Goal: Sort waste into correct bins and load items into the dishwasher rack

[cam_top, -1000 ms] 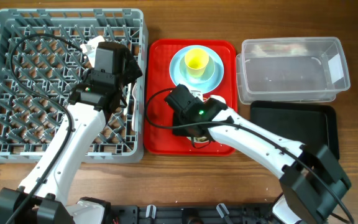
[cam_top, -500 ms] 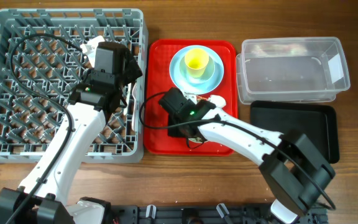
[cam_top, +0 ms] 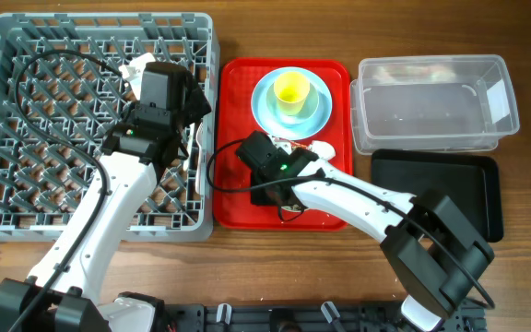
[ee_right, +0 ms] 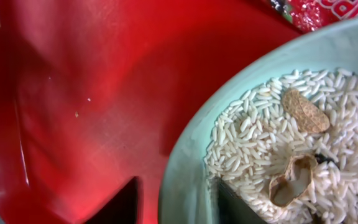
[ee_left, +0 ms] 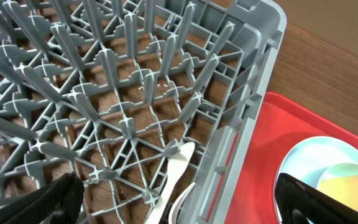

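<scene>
Meanwhile the dishwasher rack is sitting on the left of the worktop just as it was a second ago. The left gripper is hanging over its right-hand wall, jaws spread wide and holding nothing, and white cutlery is lying on the lattice below.

The change is happening on the red tray, where the right arm is lowering. Beyond it the clear tub and black tray are waiting, as before. At the tray's back the plate is carrying the yellow cup, unmoved.

The right gripper is now straddling the rim of the front bowl, one jaw inside and one outside. They are parted and not yet pinching, as far as I can see. The bowl is holding the rice crumbs.
</scene>
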Robot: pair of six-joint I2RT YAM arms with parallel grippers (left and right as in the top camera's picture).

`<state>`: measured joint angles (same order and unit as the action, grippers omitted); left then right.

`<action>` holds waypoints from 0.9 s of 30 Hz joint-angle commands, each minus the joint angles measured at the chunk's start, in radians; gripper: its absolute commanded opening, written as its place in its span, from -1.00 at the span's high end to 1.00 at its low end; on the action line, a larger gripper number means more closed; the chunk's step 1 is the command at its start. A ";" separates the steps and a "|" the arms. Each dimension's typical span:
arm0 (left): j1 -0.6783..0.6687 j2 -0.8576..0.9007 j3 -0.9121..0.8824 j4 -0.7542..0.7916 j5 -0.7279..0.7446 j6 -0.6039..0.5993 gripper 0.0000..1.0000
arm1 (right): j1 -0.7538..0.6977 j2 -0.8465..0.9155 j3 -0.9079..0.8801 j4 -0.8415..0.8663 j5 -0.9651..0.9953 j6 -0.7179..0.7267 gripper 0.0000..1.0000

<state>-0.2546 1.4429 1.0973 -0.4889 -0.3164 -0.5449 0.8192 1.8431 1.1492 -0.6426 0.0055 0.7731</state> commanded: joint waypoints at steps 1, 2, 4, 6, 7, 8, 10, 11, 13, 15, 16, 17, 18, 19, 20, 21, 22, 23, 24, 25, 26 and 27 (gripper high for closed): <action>0.004 -0.003 -0.006 0.006 -0.013 -0.014 -1.00 | -0.027 -0.063 0.035 -0.006 0.022 -0.087 -0.99; 0.004 -0.003 -0.006 0.006 -0.013 -0.014 -1.00 | -0.037 -0.090 0.045 -0.010 0.020 -0.094 -1.00; 0.004 -0.003 -0.006 0.006 -0.013 -0.014 -1.00 | -0.057 -0.142 0.057 -0.025 0.022 -0.094 -0.99; 0.004 -0.003 -0.006 0.006 -0.013 -0.014 -1.00 | -0.090 -0.212 0.061 -0.049 0.028 -0.093 -0.99; 0.004 -0.003 -0.006 0.006 -0.013 -0.014 -1.00 | -0.114 -0.260 0.061 -0.074 0.036 -0.094 -0.99; 0.004 -0.003 -0.006 0.006 -0.013 -0.014 -1.00 | -0.149 -0.315 0.061 -0.118 0.064 -0.093 -0.99; 0.004 -0.003 -0.006 0.006 -0.013 -0.014 -1.00 | -0.214 -0.394 0.061 -0.220 0.146 -0.093 -0.91; 0.004 -0.003 -0.006 0.006 -0.013 -0.014 -1.00 | -0.238 -0.415 0.061 -0.257 0.178 -0.092 -0.78; 0.004 -0.003 -0.006 0.006 -0.013 -0.014 -1.00 | -0.311 -0.460 0.060 -0.365 0.250 -0.089 0.22; 0.004 -0.003 -0.006 0.006 -0.013 -0.014 -1.00 | -0.370 -0.475 0.052 -0.432 0.268 -0.088 0.91; 0.004 -0.003 -0.006 0.006 -0.012 -0.014 -1.00 | -0.404 -0.475 0.042 -0.458 0.267 -0.089 0.91; 0.004 -0.003 -0.006 0.006 -0.012 -0.014 -1.00 | -0.435 -0.475 0.027 -0.474 0.267 -0.089 0.91; 0.004 -0.003 -0.006 0.006 -0.009 -0.014 -1.00 | -0.469 -0.473 0.003 -0.476 0.268 -0.089 0.91; 0.004 -0.003 -0.006 0.006 -0.004 -0.014 -1.00 | -0.502 -0.473 -0.030 -0.460 0.267 -0.089 0.91; 0.004 -0.003 -0.006 0.006 0.003 -0.014 -1.00 | -0.525 -0.473 -0.061 -0.433 0.267 -0.085 0.91; 0.004 -0.003 -0.006 0.006 0.011 -0.014 -1.00 | -0.550 -0.472 -0.103 -0.391 0.267 -0.071 0.91; 0.004 -0.003 -0.006 0.006 0.014 -0.014 -1.00 | -0.568 -0.472 -0.140 -0.356 0.267 -0.055 0.91; 0.004 -0.003 -0.006 0.005 0.013 -0.014 -1.00 | -0.589 -0.472 -0.187 -0.313 0.267 -0.035 0.91; 0.004 -0.003 -0.006 0.005 0.013 -0.014 -1.00 | -0.610 -0.472 -0.231 -0.283 0.264 -0.008 0.91; 0.004 -0.003 -0.006 0.005 0.013 -0.014 -1.00 | -0.627 -0.472 -0.262 -0.272 0.262 0.026 0.91; 0.004 -0.003 -0.006 0.005 0.013 -0.014 -1.00 | -0.642 -0.473 -0.287 -0.267 0.258 0.057 0.91; 0.004 -0.003 -0.006 0.005 0.013 -0.014 -1.00 | -0.654 -0.472 -0.309 -0.258 0.254 0.077 0.91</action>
<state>-0.2546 1.4429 1.0973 -0.4862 -0.3084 -0.5453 0.2077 1.3655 0.9173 -0.9207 0.2455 0.7399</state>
